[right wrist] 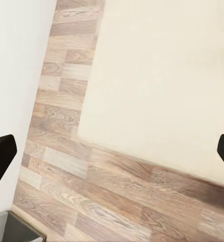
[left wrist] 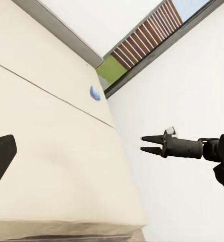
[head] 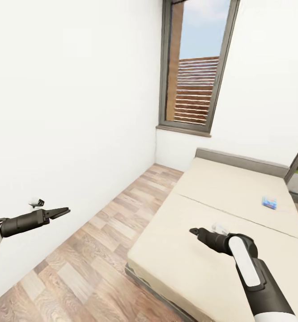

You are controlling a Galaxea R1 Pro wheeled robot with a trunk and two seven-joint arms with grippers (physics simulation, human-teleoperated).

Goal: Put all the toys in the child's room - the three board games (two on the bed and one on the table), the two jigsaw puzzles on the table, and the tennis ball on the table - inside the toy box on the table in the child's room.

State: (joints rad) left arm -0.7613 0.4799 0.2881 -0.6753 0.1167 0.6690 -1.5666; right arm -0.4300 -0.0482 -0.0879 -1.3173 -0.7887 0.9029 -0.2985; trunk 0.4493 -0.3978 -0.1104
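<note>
Wide beige-mattress bed on a dark-grey frame (head: pixel 220 232) fills the right half, wood-plank floor (head: pixel 100 241) on the left. Right gripper (head: pixel 194 232) hovers over the near mattress; its fingers are spread. Left gripper (head: pixel 65 211) sits off the bed by the white wall, fingers spread wide open, empty. Small flat blue printed board game box (head: pixel 269 202) lies far right on the mattress, well apart from both. Likely light, stiff cardboard on soft bedding; pinch across its short edges
</note>
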